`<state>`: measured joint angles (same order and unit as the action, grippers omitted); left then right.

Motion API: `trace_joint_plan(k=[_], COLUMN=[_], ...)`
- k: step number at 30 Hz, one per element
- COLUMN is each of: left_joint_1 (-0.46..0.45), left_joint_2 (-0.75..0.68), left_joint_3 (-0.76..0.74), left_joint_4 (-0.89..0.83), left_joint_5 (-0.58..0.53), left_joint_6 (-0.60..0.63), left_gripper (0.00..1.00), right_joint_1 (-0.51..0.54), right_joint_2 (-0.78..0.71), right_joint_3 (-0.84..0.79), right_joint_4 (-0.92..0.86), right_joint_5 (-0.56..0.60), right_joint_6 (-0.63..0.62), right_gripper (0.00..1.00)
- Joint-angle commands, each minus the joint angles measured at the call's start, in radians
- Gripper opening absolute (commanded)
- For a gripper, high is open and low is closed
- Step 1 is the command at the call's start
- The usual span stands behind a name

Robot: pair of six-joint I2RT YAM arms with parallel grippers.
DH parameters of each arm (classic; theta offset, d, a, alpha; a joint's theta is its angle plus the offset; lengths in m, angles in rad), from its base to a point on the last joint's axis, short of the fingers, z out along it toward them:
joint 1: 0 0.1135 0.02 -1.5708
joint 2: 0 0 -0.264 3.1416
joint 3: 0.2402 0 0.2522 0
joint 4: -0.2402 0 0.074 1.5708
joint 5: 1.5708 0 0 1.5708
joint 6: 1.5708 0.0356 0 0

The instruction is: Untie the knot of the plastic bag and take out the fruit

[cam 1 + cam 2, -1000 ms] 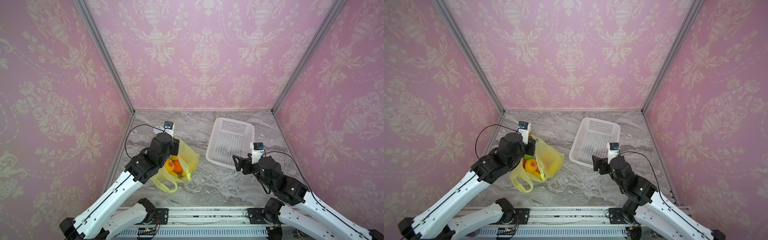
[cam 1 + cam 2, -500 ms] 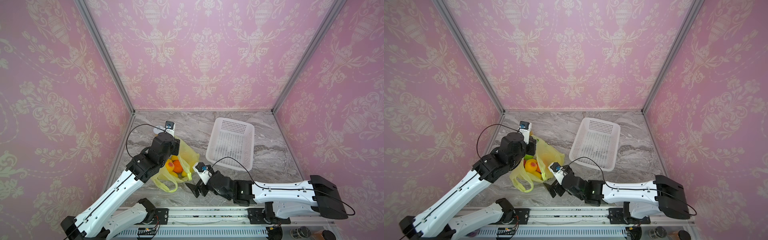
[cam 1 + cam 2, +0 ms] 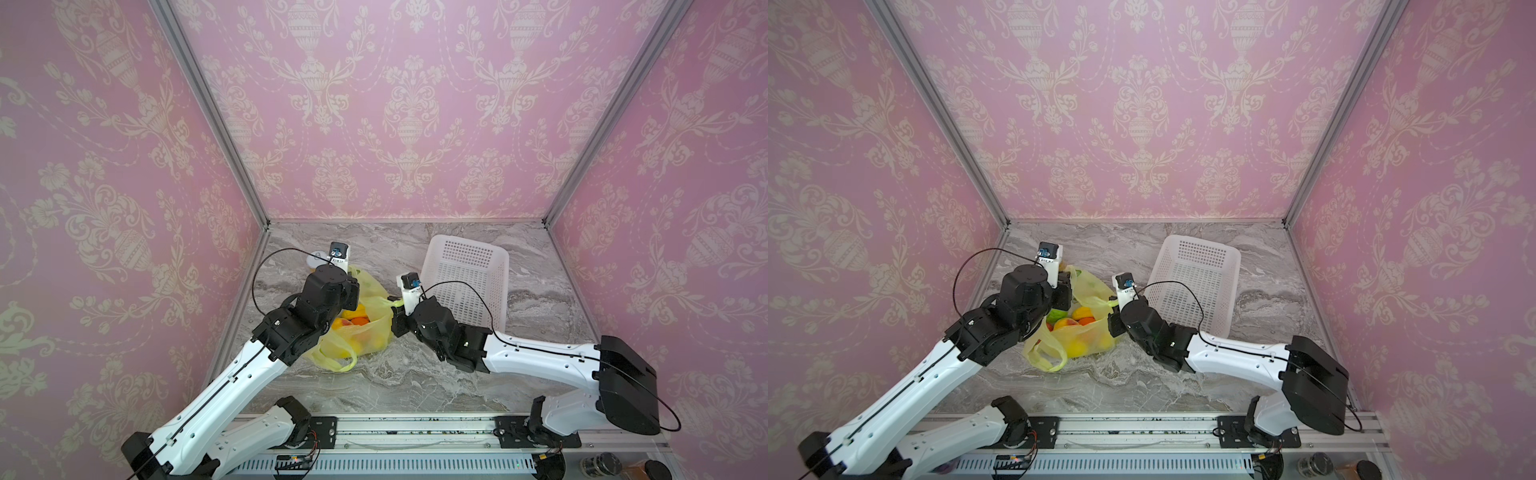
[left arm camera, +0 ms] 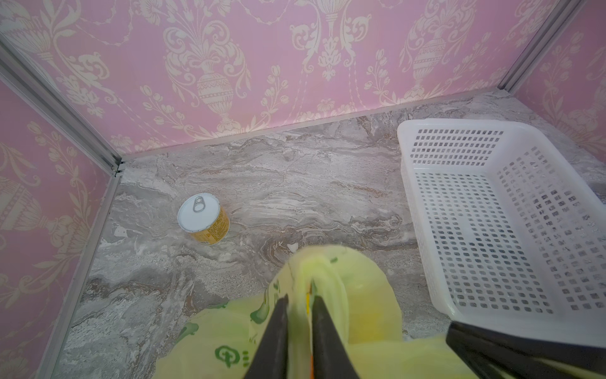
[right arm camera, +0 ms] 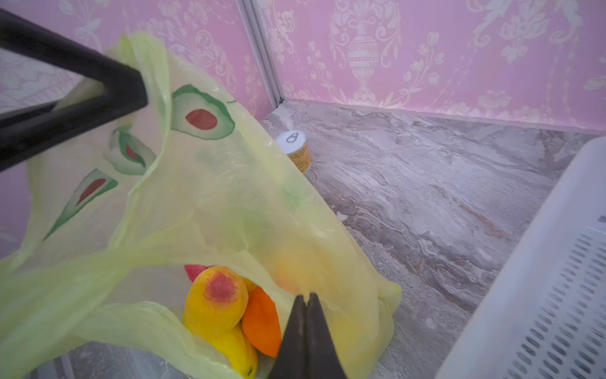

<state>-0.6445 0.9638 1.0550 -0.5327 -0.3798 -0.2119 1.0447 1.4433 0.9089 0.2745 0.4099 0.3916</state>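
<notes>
- Between the fingers of the left gripper [image 4: 300,297] we find a bunched fold of the plastic bag [image 4: 331,272]. The two black, tapered fingers stand nearly together, with only the film between them, so the grip is on the bag.
- Hanging from that grip, the bag is a thin, translucent yellow-green film. It is wrinkled and printed with green avocado halves with red-brown stones.
- At the right gripper [image 5: 306,297] the wedge-shaped fingers are pressed tip to tip with no gap. The tips lie against the bag's near rim, but we cannot tell whether film is pinched between them.
- Between the two grippers the bag's mouth gapes open in both top views.
- Just beside the right gripper's tips, inside the bag, lies the fruit [image 5: 214,308]. We see a rounded yellow piece with a red blush, a smooth orange piece touching it, a long yellow one beneath and a red one behind.
- Behind the left gripper, toward the arm bases, one loop handle [image 3: 336,361] lies slack on the grey marble-patterned tabletop [image 3: 415,374].
- Ahead of the left gripper, well apart from the bag, a small cylindrical can [image 4: 200,213] stands upright, with a white pull-tab lid and a yellow label.
- Beside the right gripper, away from the bag, sits a white rectangular plastic basket [image 3: 465,245] with slotted walls and a rounded rim.
</notes>
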Motion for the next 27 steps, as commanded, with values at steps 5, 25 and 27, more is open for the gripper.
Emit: trace_joint_plan(k=[5, 25, 27], left_joint_1=[0.006, 0.075, 0.077], left_joint_2=[0.011, 0.208, 0.207], left_joint_3=[-0.029, -0.030, -0.030], left_joint_4=[0.030, 0.064, 0.067], left_joint_5=[-0.031, -0.053, -0.035], left_joint_6=[-0.018, -0.017, -0.018], left_gripper=[0.42, 0.03, 0.00], right_joint_1=[-0.106, -0.215, -0.218], right_joint_2=[-0.057, 0.017, 0.030], right_joint_3=[0.110, 0.156, 0.159], right_joint_4=[-0.130, -0.146, -0.160], right_joint_5=[-0.029, -0.131, -0.123], right_joint_6=[-0.023, -0.066, -0.065], right_gripper=[0.00, 0.00, 0.00])
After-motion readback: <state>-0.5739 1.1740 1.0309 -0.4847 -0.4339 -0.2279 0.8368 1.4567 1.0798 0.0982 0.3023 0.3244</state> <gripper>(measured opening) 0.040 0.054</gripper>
